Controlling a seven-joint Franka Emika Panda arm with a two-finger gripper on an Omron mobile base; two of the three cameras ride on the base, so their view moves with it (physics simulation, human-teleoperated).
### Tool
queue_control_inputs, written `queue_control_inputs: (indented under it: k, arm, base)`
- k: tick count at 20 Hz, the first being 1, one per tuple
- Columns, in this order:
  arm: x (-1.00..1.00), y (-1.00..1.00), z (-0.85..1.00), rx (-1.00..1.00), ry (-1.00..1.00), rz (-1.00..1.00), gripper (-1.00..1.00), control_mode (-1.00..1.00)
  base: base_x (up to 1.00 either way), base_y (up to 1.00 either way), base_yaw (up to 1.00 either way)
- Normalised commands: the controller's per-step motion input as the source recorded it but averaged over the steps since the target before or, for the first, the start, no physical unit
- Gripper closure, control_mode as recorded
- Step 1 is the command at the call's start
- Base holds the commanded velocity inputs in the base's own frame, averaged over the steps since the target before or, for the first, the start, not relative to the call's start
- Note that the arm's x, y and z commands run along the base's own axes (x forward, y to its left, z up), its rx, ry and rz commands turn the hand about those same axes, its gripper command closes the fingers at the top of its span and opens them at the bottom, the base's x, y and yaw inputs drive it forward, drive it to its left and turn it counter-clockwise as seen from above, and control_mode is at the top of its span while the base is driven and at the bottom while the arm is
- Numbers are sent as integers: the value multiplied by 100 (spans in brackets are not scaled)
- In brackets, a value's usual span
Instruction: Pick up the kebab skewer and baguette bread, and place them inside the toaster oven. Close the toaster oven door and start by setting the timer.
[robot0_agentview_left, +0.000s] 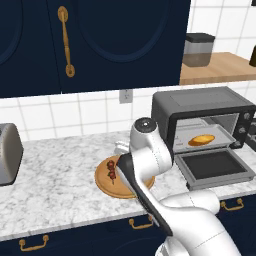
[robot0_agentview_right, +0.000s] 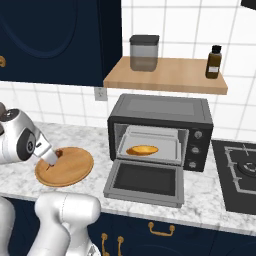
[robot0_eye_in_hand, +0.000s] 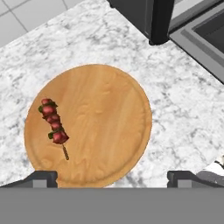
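Kebab skewer (robot0_eye_in_hand: 54, 124) lies at the wooden plate's (robot0_eye_in_hand: 105, 122) nine o'clock edge; wide-open gripper (robot0_eye_in_hand: 111, 177) hovers above. Baguette bread (robot0_agentview_right: 142, 149) sits inside the toaster oven (robot0_agentview_right: 160, 112), door (robot0_agentview_right: 144, 182) dropped open.

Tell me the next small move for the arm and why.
Probably shift the open gripper over the kebab skewer and lower onto it. The baguette bread already lies inside the toaster oven, whose door hangs open, while the skewer lies alone on the wooden plate, off to one side of the fingers.
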Motion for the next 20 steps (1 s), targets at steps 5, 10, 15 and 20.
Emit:
queue_control_inputs:
  k: [5, 10, 15, 20]
  arm:
    - [16, 17, -16, 0, 1, 13, -100, -100]
    - [37, 29, -13, 0, 9, 19, -100, -100]
    - [33, 45, -28, 0, 10, 13, -100, -100]
    - [35, 41, -44, 0, 4, 6, -100, -100]
  base:
    - [0, 0, 0]
    - [0, 0, 0]
    - [0, 0, 0]
    - [0, 0, 0]
